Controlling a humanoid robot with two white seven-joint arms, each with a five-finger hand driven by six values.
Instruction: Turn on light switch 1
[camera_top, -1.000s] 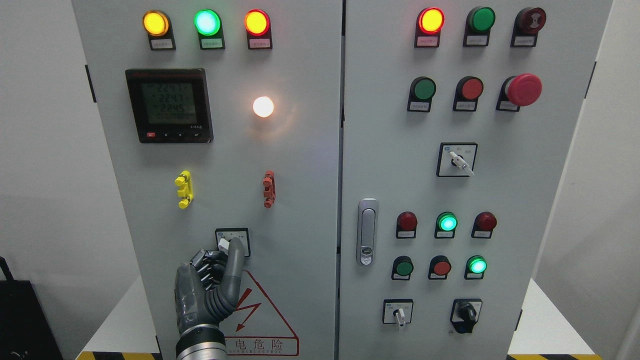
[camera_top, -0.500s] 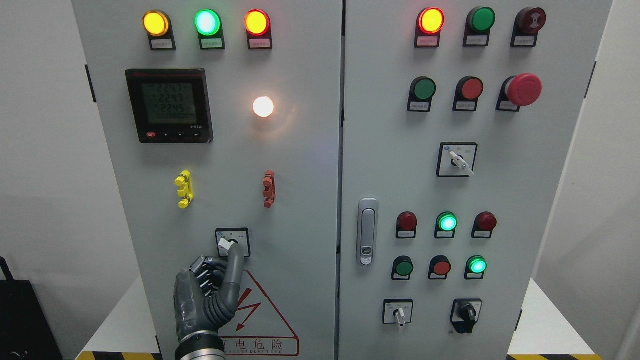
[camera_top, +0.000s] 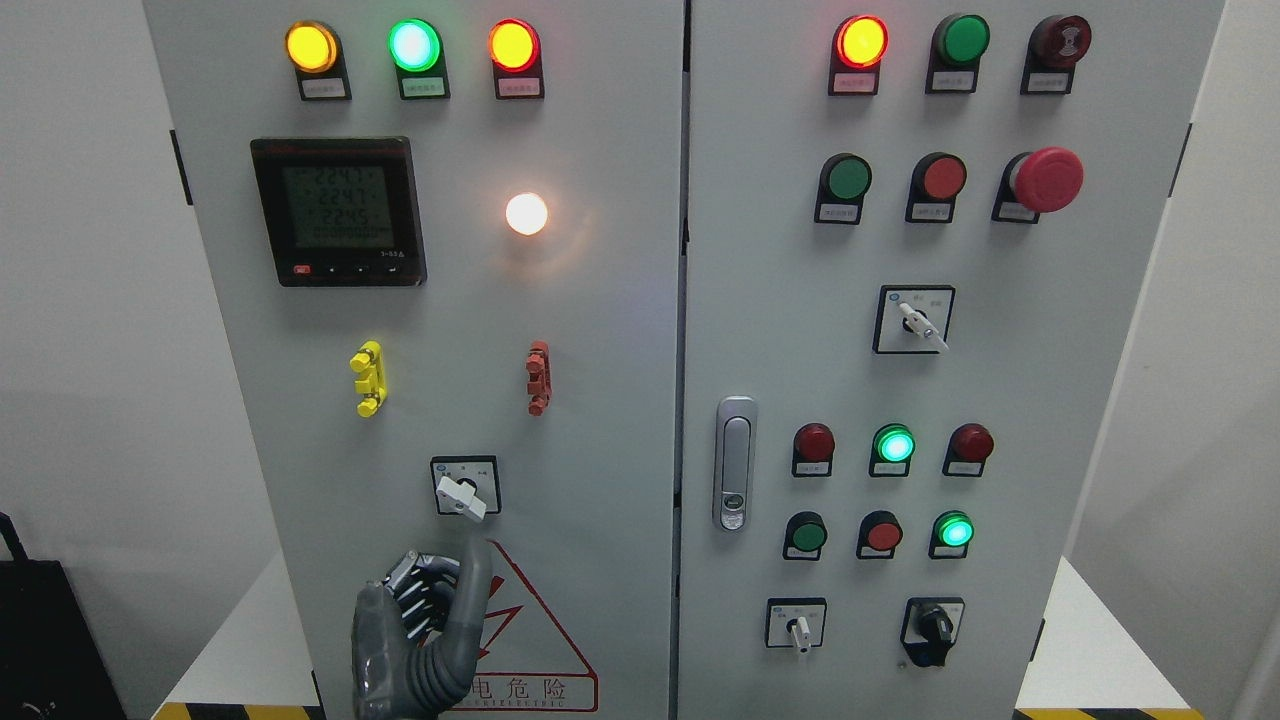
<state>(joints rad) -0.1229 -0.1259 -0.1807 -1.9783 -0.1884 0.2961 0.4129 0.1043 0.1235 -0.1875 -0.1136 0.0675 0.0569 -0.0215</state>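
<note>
**Below the switch, my left hand hangs clear**

Low on the grey cabinet's left door, the white-handled rotary switch in its square black frame sits tilted, handle end down-right. My left hand is just beneath it, apart, fingers curled, index finger pointing up, holding nothing. The round white lamp glows, so I judge the turn done; any correction needs a light nudge on the handle.

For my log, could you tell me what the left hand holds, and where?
Nothing: the left hand hangs below the rotary switch, clear of its white knob.
</note>
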